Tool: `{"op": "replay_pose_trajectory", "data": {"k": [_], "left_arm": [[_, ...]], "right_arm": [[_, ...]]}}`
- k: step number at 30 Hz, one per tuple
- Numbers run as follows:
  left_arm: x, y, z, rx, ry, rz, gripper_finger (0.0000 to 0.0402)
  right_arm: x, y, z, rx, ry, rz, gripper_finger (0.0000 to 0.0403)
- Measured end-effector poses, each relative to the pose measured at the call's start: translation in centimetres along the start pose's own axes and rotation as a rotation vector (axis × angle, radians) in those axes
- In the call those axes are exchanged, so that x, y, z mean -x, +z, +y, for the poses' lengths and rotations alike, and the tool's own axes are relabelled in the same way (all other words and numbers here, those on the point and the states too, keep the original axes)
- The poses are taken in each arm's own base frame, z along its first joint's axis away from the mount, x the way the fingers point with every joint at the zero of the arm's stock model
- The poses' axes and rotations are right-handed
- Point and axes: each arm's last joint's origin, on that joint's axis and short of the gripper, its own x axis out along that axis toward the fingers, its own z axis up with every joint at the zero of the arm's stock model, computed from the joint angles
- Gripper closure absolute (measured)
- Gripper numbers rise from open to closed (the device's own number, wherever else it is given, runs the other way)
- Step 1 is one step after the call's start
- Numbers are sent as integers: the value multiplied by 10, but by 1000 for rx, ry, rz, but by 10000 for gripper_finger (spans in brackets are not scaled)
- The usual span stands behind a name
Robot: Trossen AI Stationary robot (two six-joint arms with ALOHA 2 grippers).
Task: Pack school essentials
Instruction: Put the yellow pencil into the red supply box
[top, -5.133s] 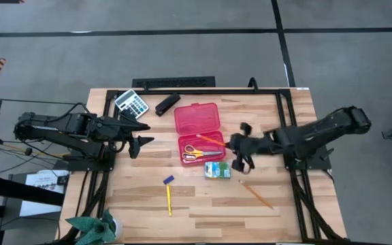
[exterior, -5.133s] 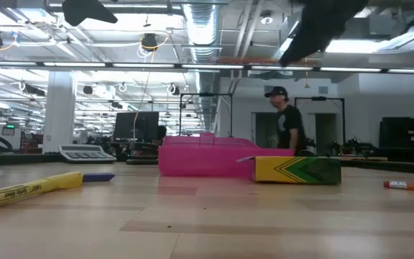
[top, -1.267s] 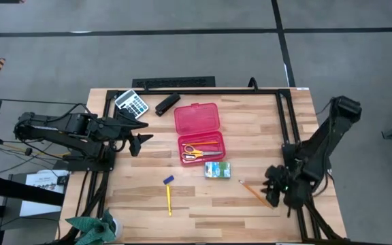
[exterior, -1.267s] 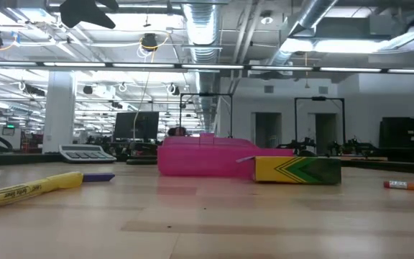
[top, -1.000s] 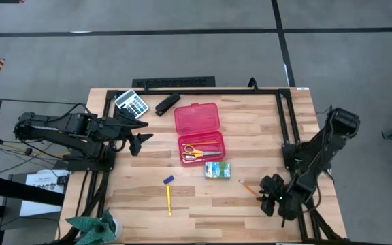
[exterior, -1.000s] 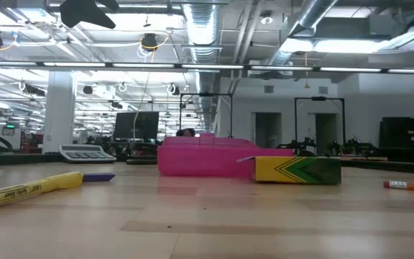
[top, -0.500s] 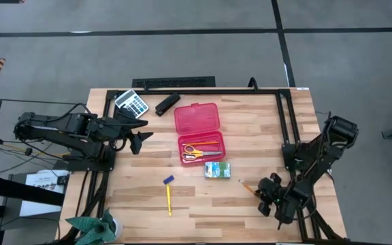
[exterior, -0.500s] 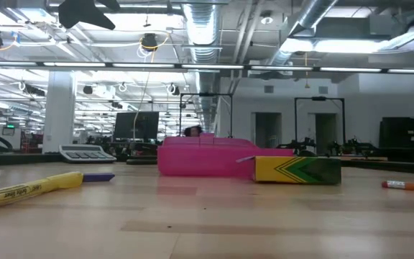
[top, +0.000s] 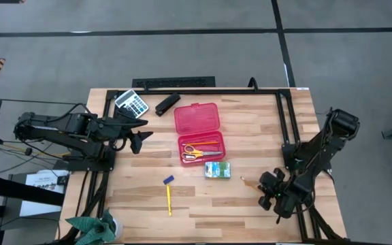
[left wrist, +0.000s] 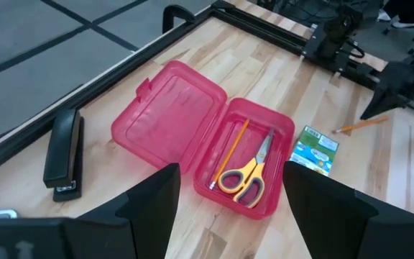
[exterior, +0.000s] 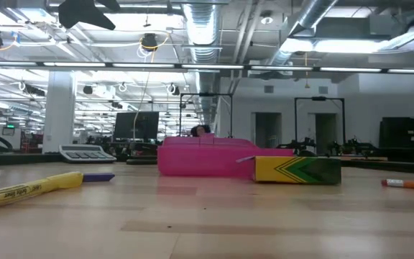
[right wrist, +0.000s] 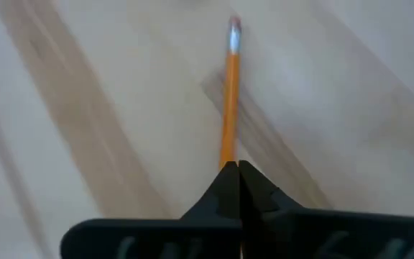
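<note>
An open pink pencil case [top: 202,148] lies at the table's middle with yellow-handled scissors [left wrist: 244,175] and an orange pencil [left wrist: 233,150] inside. A green-and-white packet [top: 217,170] lies just near of it. A yellow pen [top: 169,199] and a tiny blue piece [top: 169,180] lie toward the near left. My right gripper [top: 267,190] is low over the table's near right, shut just above a second orange pencil [right wrist: 228,101]. My left gripper [top: 138,139] hangs open above the table's left side, holding nothing. My right gripper has the pencil's shaft [right wrist: 228,157] beneath its two shut fingertips. The fingers slant down from the table's near right and point along the pencil. The eraser end [right wrist: 233,26] sticks out ahead toward the packet. I cannot tell whether it is lifted clear of the wood.
A grey calculator [top: 131,103] and a black stapler [top: 167,103] lie at the far left. The case's lid [top: 198,117] lies flat on its far side. A black frame rail [top: 286,129] runs along the table's right, beside the right arm. Bare wood lies along the near edge.
My right gripper has moved toward the table's near right and come down over the pencil, covering most of it in the high view. In the low view the pencil's eraser end has slid slightly left. My left arm has kept still.
</note>
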Motion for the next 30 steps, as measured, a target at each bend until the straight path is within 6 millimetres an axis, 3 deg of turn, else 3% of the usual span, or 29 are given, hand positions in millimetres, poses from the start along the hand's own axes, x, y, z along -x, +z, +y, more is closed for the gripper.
{"op": "replay_pose_trajectory", "data": {"k": [8,13,22,30], "left_arm": [[0,0,0,-12,0,0,160],[0,0,0,-21,0,0,160],[0,1,0,7,20,-14,160],[0,1,2,38,57,-38,160]], "right_arm": [[14,27,5,5,11,-97,399],[15,30,11,17,72,-113,354],[-1,-20,18,28,60,-153,251],[-37,-52,12,66,-44,-281,208]]}}
